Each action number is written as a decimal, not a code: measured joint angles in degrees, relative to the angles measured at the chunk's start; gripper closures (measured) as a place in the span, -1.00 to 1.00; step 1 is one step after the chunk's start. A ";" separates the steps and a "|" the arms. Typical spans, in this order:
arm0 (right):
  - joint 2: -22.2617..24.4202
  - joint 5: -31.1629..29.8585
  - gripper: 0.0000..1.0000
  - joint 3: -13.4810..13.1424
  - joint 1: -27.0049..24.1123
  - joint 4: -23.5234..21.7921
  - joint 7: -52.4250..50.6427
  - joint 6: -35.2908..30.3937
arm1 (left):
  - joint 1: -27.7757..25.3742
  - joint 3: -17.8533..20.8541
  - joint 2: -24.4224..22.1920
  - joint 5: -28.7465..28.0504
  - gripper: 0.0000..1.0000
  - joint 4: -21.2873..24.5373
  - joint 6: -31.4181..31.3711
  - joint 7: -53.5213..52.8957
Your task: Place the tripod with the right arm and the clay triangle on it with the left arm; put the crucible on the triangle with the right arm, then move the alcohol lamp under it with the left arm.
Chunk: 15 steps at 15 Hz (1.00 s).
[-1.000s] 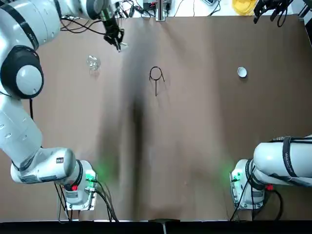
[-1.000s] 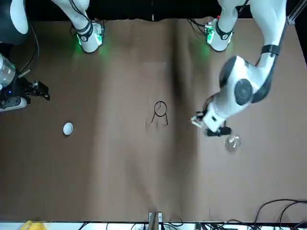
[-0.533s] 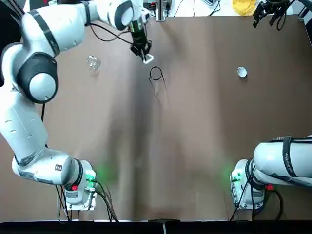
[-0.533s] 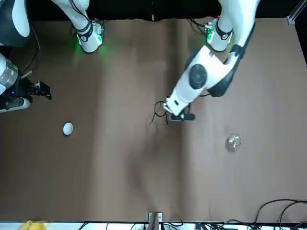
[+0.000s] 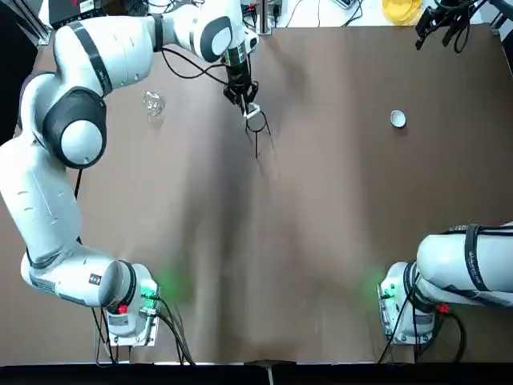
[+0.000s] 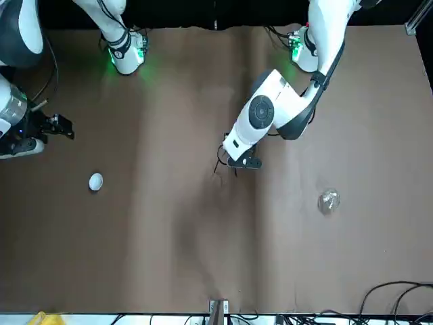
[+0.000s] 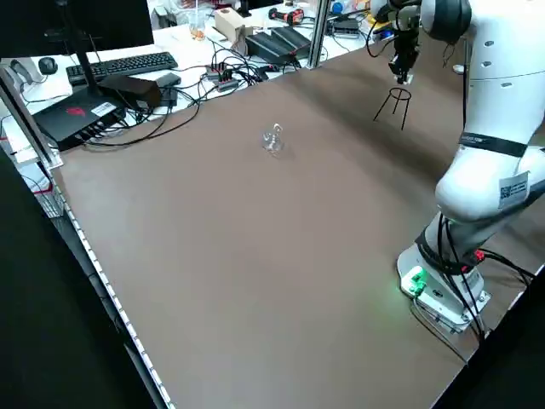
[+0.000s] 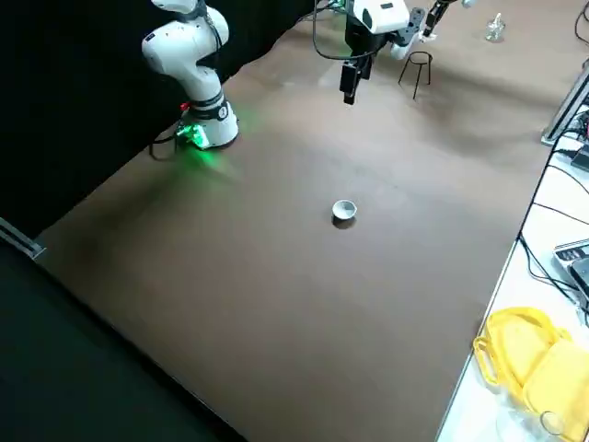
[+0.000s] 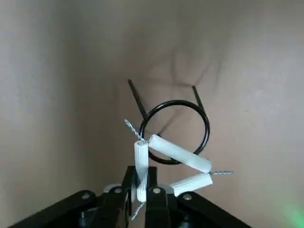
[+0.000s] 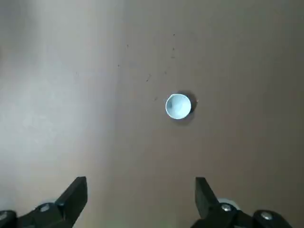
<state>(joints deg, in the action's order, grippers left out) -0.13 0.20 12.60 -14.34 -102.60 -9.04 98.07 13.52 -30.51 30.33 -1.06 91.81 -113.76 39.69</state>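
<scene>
With its two fingers closed on one side of the white clay triangle (image 9: 178,154), the left gripper (image 9: 138,173) holds it above the near-upright black tripod (image 9: 207,124), overlapping its ring in the wrist view. Left of them, the clear alcohol lamp (image 5: 154,103) sits on the table (image 5: 337,200). Well to the right stands the white crucible (image 5: 398,119); the right gripper (image 10: 141,190), fingers wide apart and empty, hangs at the far right.

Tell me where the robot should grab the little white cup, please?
Probably by its outer wall, just below the rim: the crucible is small, round and sits open side up. The right gripper, hanging open near it, could come from above, one finger on each side.
</scene>
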 joint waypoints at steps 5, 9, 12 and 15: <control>-0.11 0.00 -0.99 -0.04 -0.02 -1.53 0.00 0.34 | 1.59 1.11 2.19 -2.89 0.74 -0.07 -0.08 2.18; -4.56 0.00 -0.96 -0.51 -1.98 -3.89 0.00 1.71 | 4.07 3.70 2.49 -2.90 0.74 -0.22 -1.77 2.45; -8.23 0.00 -0.93 -0.62 -3.62 -3.89 -0.01 3.56 | 4.70 4.40 2.77 -2.90 0.74 -0.23 -3.26 3.01; -10.58 0.00 -0.93 -0.69 -5.02 -3.89 -0.01 5.08 | 5.88 5.86 3.03 -2.90 0.74 -0.23 -3.55 3.05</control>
<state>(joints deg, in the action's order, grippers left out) -10.71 0.20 11.91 -19.35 -106.49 -9.05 103.15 19.40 -24.66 33.36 -3.96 91.58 -117.31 42.74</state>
